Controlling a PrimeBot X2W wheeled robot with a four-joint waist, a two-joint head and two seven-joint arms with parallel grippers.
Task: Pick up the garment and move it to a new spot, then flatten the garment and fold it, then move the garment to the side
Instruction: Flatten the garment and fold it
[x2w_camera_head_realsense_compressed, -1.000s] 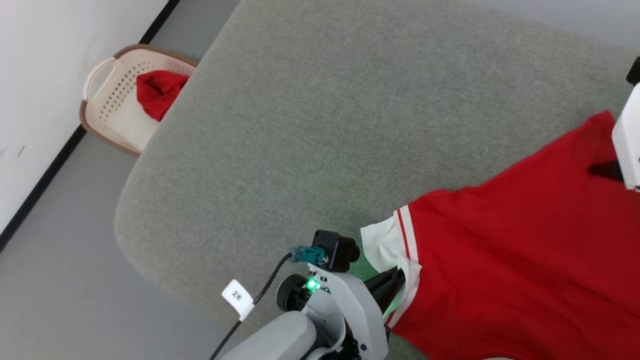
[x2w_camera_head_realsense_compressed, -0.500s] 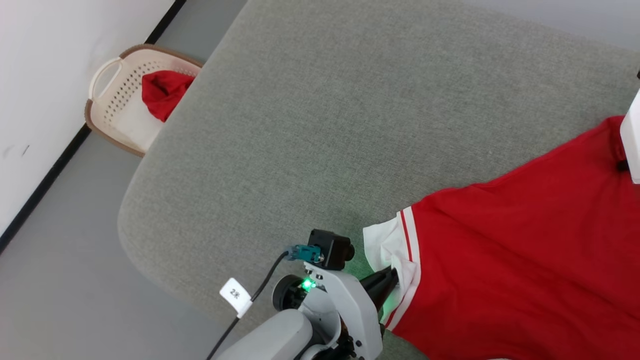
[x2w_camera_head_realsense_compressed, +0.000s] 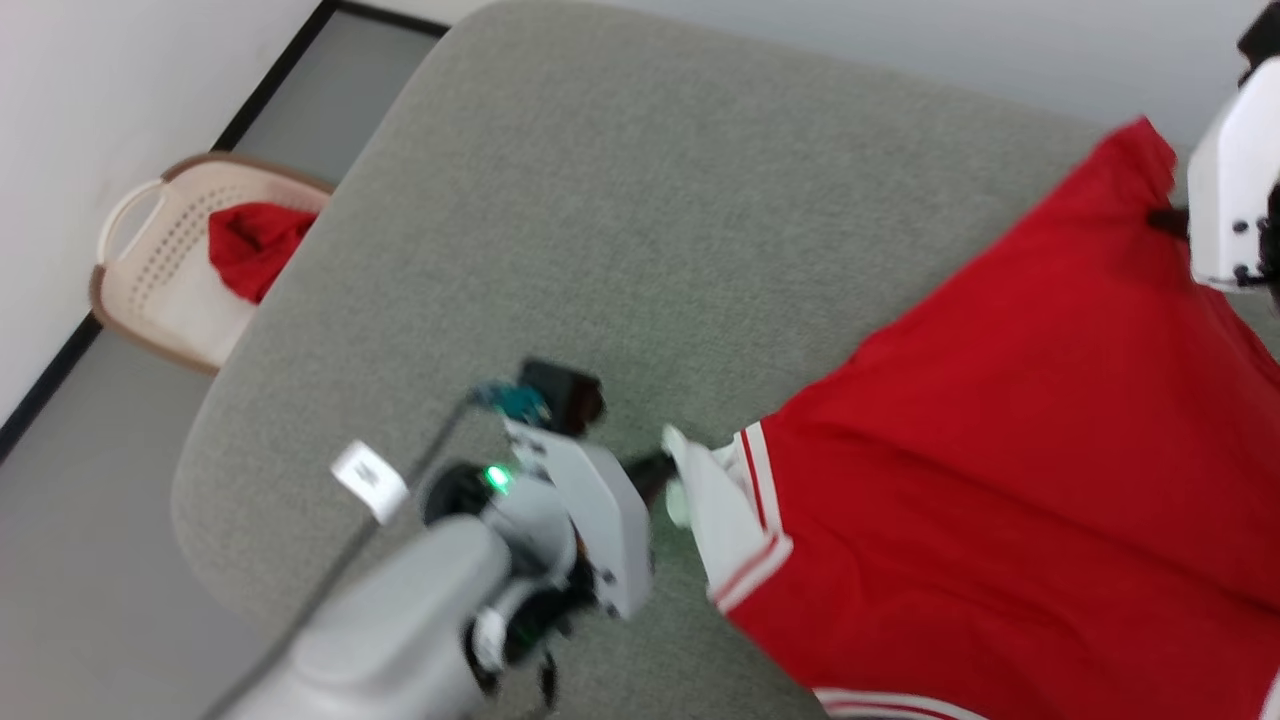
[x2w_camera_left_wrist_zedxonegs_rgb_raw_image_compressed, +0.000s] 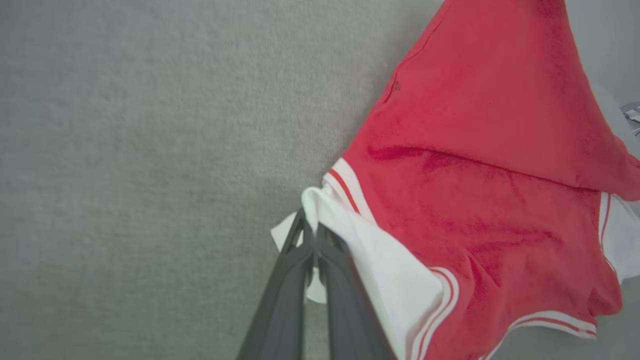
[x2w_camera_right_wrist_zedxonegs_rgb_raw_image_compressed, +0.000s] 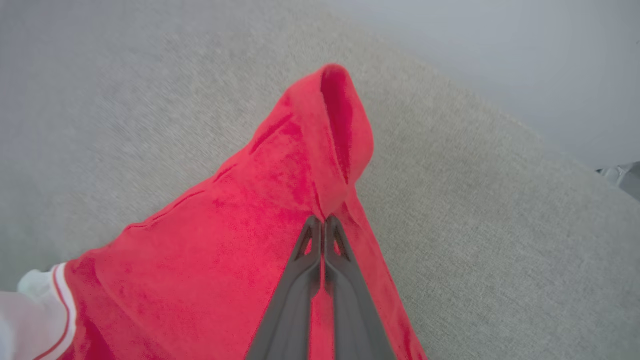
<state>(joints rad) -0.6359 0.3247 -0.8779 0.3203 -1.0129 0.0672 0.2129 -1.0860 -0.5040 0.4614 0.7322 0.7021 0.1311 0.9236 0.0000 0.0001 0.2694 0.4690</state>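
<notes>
1. Garment (x2w_camera_head_realsense_compressed: 1000, 450): a red shirt with white striped sleeves. It lies on the right part of the grey fabric bench (x2w_camera_head_realsense_compressed: 600, 200), stretched between both claws. It is creased and not folded.
2. Left claw (x2w_camera_left_wrist_zedxonegs_rgb_raw_image_compressed: 312, 237): clenched on the edge of the near white sleeve (x2w_camera_left_wrist_zedxonegs_rgb_raw_image_compressed: 380, 285), with cloth pinched at the tips.
3. Right claw (x2w_camera_right_wrist_zedxonegs_rgb_raw_image_compressed: 324, 222): clenched on a red corner of the body fabric, which bunches into a peak just past the tips.
4. Progress, as a judgement: the pick-up is in hand, with both grips made. Moving to a new spot, flattening, folding and setting aside are all left to do.
5. Around: a perforated beige laundry basket (x2w_camera_head_realsense_compressed: 120, 215) stands on the floor by the white wall, beyond the bench's left edge. It holds another red cloth (x2w_camera_head_realsense_compressed: 245, 255) and is well apart from the garment.
6. In the way: no object sits beside the shirt on the bench. The likely snag is the far sleeve (x2w_camera_left_wrist_zedxonegs_rgb_raw_image_compressed: 617, 240), which hangs loose and may drag or tuck under. The head view is blurred.
</notes>
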